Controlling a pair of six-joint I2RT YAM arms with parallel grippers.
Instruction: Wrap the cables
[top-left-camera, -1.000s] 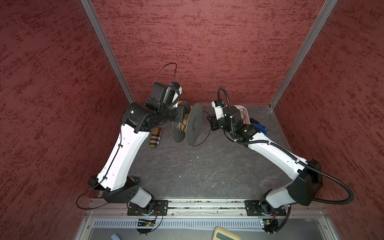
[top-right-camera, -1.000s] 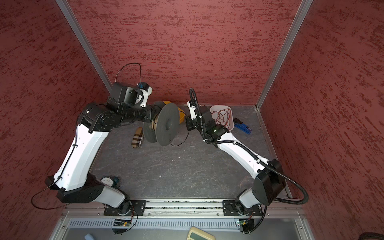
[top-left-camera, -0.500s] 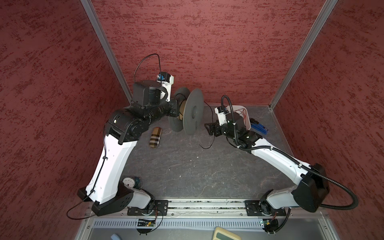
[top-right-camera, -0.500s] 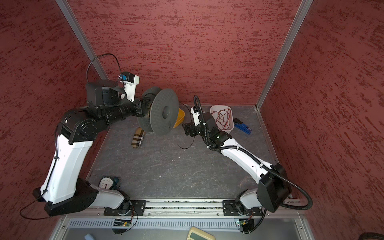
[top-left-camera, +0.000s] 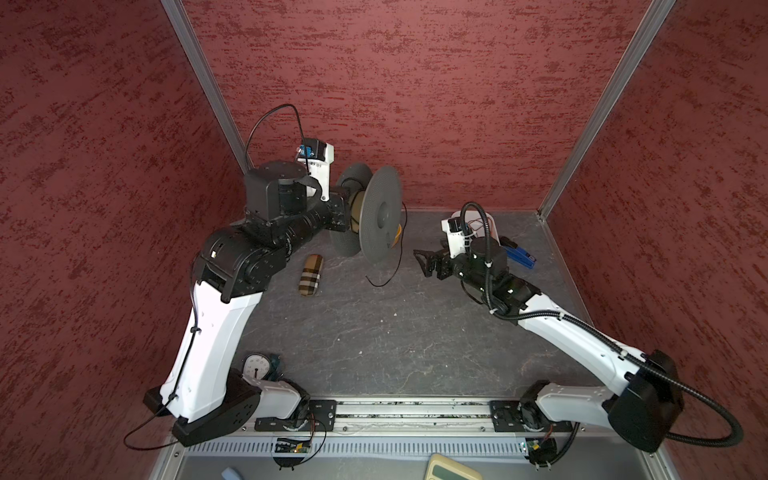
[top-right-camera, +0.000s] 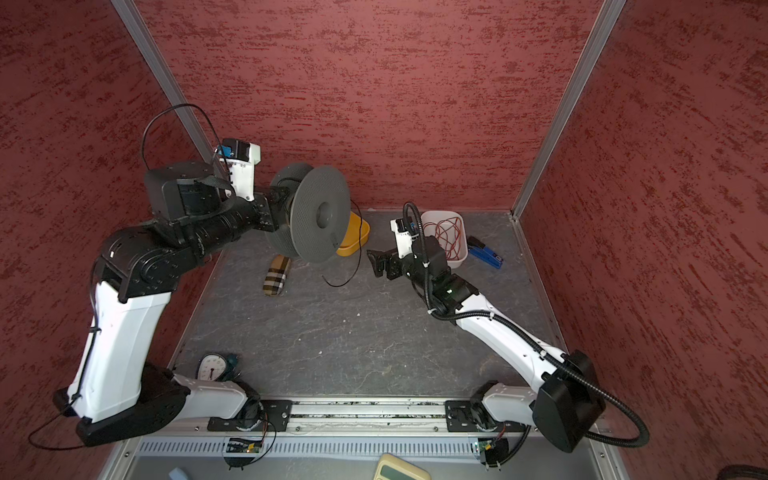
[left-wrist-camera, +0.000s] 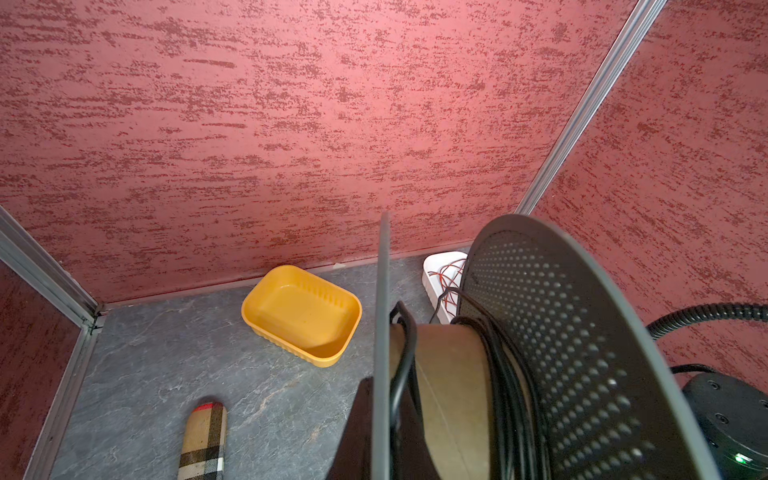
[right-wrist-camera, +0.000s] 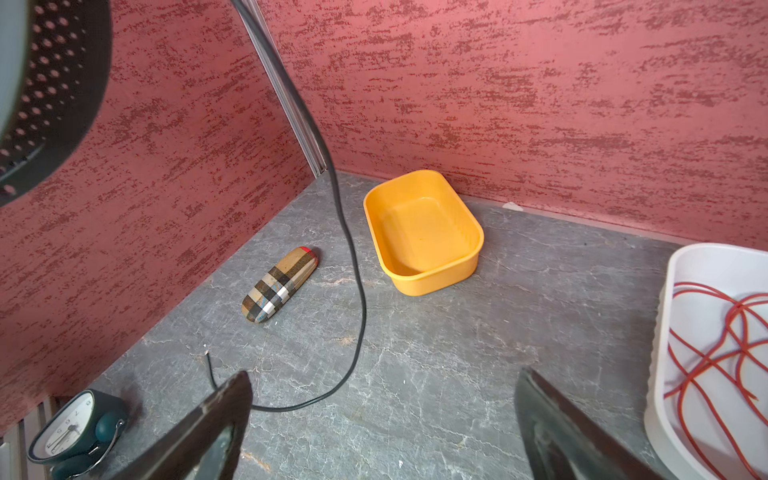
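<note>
A grey perforated spool (top-left-camera: 380, 216) (top-right-camera: 320, 214) (left-wrist-camera: 561, 332) hangs in the air near the back wall. My left gripper (top-left-camera: 338, 208) (top-right-camera: 274, 203) (left-wrist-camera: 380, 399) is shut on its near flange. Several turns of the thin black cable (left-wrist-camera: 503, 374) lie round the tan core. The cable's loose tail (top-left-camera: 401, 249) (top-right-camera: 360, 257) (right-wrist-camera: 357, 291) drops from the spool and curls in the air above the grey table. My right gripper (top-left-camera: 420, 262) (top-right-camera: 372, 262) (right-wrist-camera: 384, 374) stands open to the right of the tail, above the table, with nothing between its fingers.
A yellow tub (top-right-camera: 357, 237) (left-wrist-camera: 303, 311) (right-wrist-camera: 424, 232) sits at the back behind the spool. A white tray (top-right-camera: 453, 257) (right-wrist-camera: 681, 257) holds red wires, with a blue tool (top-left-camera: 519, 253) beside it. A plaid case (top-left-camera: 309, 275) (right-wrist-camera: 278, 284) and a clock (top-left-camera: 255, 365) (right-wrist-camera: 70, 428) lie on the left.
My right gripper has opened and drawn back to the right, away from the spool. The cable's tail now hangs loose. The left arm has raised the spool toward the back wall.
</note>
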